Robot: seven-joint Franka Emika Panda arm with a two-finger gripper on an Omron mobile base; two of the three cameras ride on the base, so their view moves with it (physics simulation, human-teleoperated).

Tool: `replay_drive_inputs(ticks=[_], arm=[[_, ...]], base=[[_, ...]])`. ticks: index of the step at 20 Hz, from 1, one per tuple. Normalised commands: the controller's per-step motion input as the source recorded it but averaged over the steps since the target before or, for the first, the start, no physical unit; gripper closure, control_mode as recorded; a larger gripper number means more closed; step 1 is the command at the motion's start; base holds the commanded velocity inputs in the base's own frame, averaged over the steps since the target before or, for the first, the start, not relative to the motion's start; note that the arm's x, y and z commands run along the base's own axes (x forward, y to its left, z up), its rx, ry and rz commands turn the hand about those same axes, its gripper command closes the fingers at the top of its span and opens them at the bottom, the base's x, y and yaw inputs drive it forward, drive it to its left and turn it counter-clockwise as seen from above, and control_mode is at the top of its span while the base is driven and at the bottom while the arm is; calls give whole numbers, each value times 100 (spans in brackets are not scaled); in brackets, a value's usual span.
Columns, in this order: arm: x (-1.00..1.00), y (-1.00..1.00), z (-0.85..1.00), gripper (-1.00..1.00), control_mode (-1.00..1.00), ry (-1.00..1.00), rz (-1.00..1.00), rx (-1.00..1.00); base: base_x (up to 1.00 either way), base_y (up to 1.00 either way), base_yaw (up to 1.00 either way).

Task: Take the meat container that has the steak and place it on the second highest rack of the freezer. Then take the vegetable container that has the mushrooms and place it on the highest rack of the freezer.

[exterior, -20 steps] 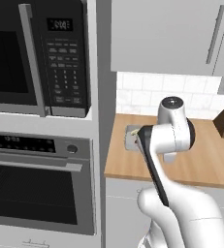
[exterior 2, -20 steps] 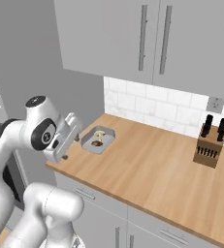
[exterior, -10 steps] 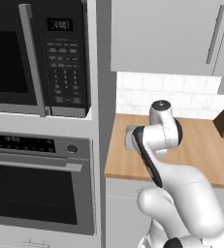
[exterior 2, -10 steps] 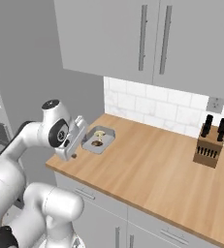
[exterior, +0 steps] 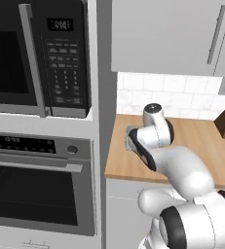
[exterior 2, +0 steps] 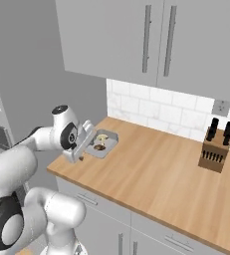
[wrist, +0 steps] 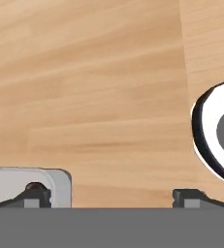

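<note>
Gripper (exterior 2: 80, 148) hovering low over the counter's (exterior 2: 156, 164) front left corner, jaws spread wide and holding nothing, just beside the tray (exterior 2: 102, 143) with the mushrooms (exterior 2: 100, 142); this looks like the approach for the second pick, though I cannot tell whether the steak step is done. Next move calls for closing on the tray's near rim, then lifting clear. Knife block (exterior 2: 216, 149) sitting well apart near the back wall; nothing is blocking the reach.

Microwave (exterior: 36, 58) display, keypad blurred (no legible text).
</note>
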Motion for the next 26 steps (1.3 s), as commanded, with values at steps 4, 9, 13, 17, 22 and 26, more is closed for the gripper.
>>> replay_drive_inputs(ticks=[4,9,13,17,22,26], arm=[[47,-8,-39,-100,-100,0,-5,0],[48,-16,-32,-100,-100,0,-5,0],[49,-5,-29,-100,-100,0,-4,0],[42,0,-31,-100,-100,0,-4,0],[45,0,-28,-100,-100,0,-4,0],[35,1,-34,-100,-100,0,-4,0]], base=[[0,0,0],[0,0,0],[0,0,0],[0,0,0],[0,0,0],[0,0,0]])
